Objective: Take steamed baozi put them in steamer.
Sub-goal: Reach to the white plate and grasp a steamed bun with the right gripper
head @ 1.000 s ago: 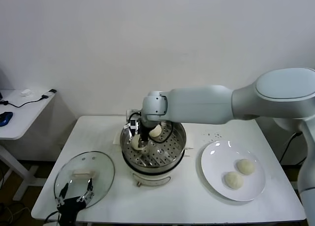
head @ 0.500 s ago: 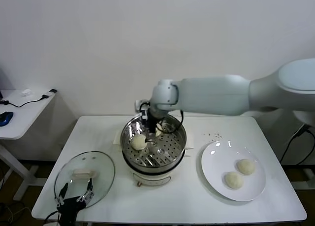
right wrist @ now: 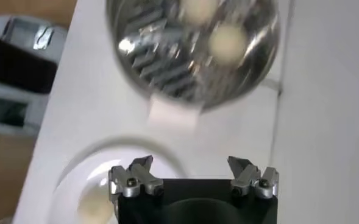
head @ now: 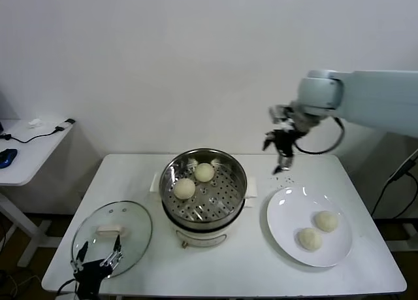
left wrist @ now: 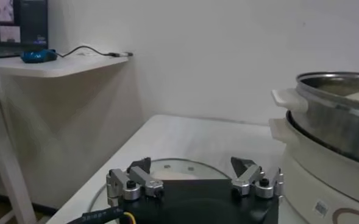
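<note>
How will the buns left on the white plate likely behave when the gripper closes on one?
The two baozi look smooth and domed, so probably soft and easily dented. Rounded, they may roll on the plate if nudged. Small and puffy, likely light. The right gripper hangs open above the table, empty.

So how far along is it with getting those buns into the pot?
About halfway. Two baozi already sit on the perforated tray inside the steamer. Nothing is in hand: the right tool hangs open and empty above the table between steamer and plate, and the left tool waits open by the glass lid. Two buns remain on the white plate.
</note>
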You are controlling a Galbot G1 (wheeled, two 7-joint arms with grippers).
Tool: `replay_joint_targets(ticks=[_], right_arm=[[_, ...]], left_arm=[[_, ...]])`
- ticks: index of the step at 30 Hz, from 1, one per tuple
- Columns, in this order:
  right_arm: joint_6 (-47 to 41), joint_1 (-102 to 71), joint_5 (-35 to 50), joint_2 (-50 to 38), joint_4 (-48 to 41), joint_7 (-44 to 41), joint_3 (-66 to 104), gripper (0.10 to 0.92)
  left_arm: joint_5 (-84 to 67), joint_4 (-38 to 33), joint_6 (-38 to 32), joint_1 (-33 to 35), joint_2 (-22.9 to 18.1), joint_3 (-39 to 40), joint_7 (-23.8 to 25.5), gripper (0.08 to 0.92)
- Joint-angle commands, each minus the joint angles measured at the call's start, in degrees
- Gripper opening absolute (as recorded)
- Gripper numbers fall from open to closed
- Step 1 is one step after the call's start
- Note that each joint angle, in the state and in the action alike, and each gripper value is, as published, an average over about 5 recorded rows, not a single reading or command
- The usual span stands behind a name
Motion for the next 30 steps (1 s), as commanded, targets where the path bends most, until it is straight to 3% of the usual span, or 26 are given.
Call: replay_joint_targets(ticks=[1,17,30], right_arm=[[1.91,-3.62,-10.91,-16.37,5.56,-0.22,-6.88,0.823],[-4.85,-35.23,-17.04,-18.68,2.32,8.05,15.32,0.823],[-7.81,-44.94,-19.57,-16.84,-1.39,10.7,23.41,0.823]], left_arm=[[0.15,0.05,-0.03,0.04,-0.1,-0.11,-0.01,0.823],[0.26,0.29,-0.36,1.04,-0.04,-0.63,-0.12,0.823],[0.47,1.41,-0.38,0.79,-0.02,-0.4,-0.09,0.823]])
